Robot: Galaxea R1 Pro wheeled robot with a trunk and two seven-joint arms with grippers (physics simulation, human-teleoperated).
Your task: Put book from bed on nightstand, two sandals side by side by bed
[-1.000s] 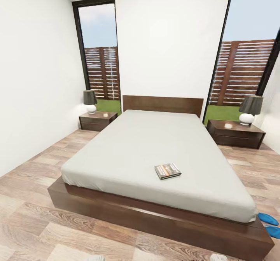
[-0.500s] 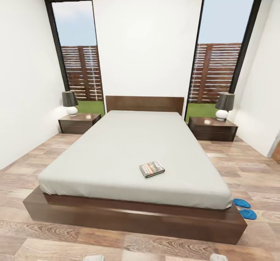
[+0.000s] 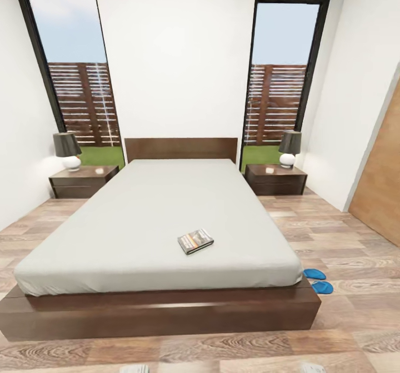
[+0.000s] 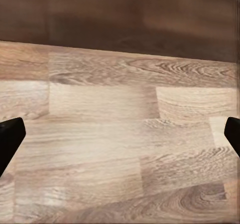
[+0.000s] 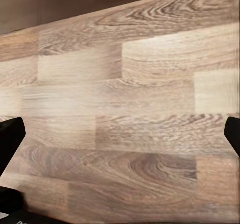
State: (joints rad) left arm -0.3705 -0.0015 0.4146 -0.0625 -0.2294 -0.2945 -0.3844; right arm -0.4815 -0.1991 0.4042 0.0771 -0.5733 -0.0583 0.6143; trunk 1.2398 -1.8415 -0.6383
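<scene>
Nothing readable here, honestly. The only thing that might carry print is the book (image 3: 195,241) lying on the bed (image 3: 139,223) near its foot edge, and its cover is just a dark patch with an orange band and a pale picture, way too small and blurry to make out any letters. No labels, brands, numbers or signs anywhere else either.

Your left gripper (image 4: 120,134) and right gripper (image 5: 120,134) are both hanging wide open, dark fingertips (image 4: 11,134) sitting far apart, nothing between them, both pointing down at the floor (image 5: 130,99).
</scene>
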